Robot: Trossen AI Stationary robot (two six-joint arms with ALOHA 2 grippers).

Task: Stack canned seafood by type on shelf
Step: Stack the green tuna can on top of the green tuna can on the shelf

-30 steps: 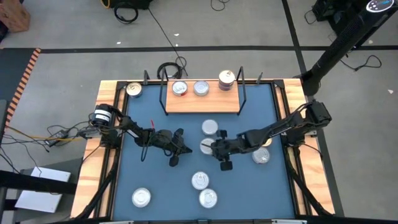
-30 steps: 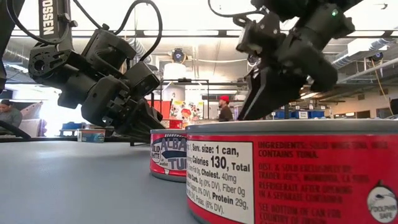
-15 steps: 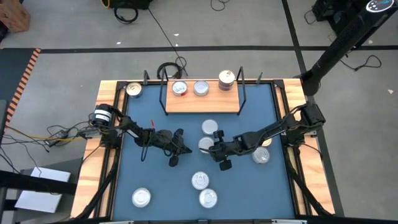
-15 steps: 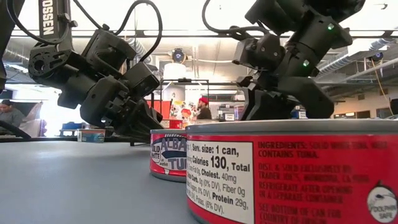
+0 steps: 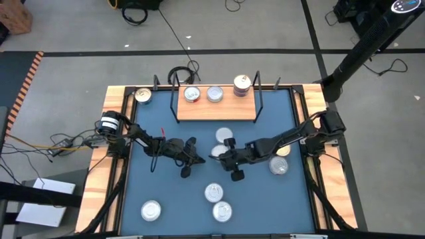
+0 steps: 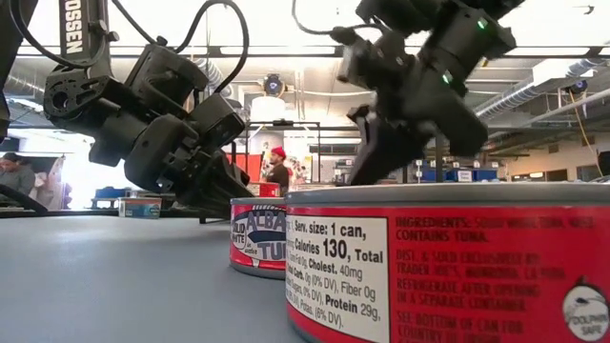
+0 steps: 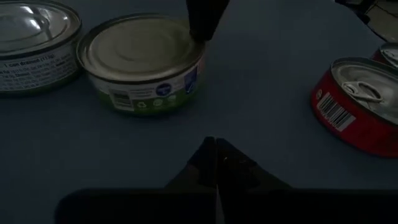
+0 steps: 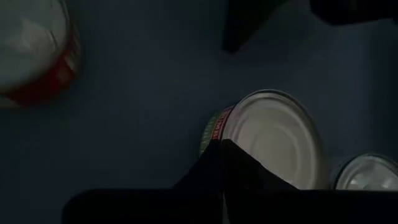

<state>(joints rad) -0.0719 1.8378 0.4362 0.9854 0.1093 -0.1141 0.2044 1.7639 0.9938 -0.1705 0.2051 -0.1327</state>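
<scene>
The light wooden shelf stands at the table's far side and carries two single tins and a stack of two. Other tins of canned seafood lie loose on the blue table. One with a plain silver lid and green label sits mid-table. My right gripper is shut right above this tin's rim. My left gripper is shut and holds nothing, low over the table just left of that tin. My right gripper's shut fingertips stand at the edge of the green-labelled tin's lid. They slant down from the table's right side. The tin sits flat on the table. Whether the tips touch the lid or hover just over it, I cannot tell.
A second tin stands just beyond the green-labelled one. More tins lie at the right, near the front and at the far left corner. A red tin fills the low view's foreground.
My right gripper has moved a little toward the table's left, rolled at the wrist and shut its fingers with nothing between them. It now ends over the green-labelled tin's rim. My left arm has kept still.
</scene>
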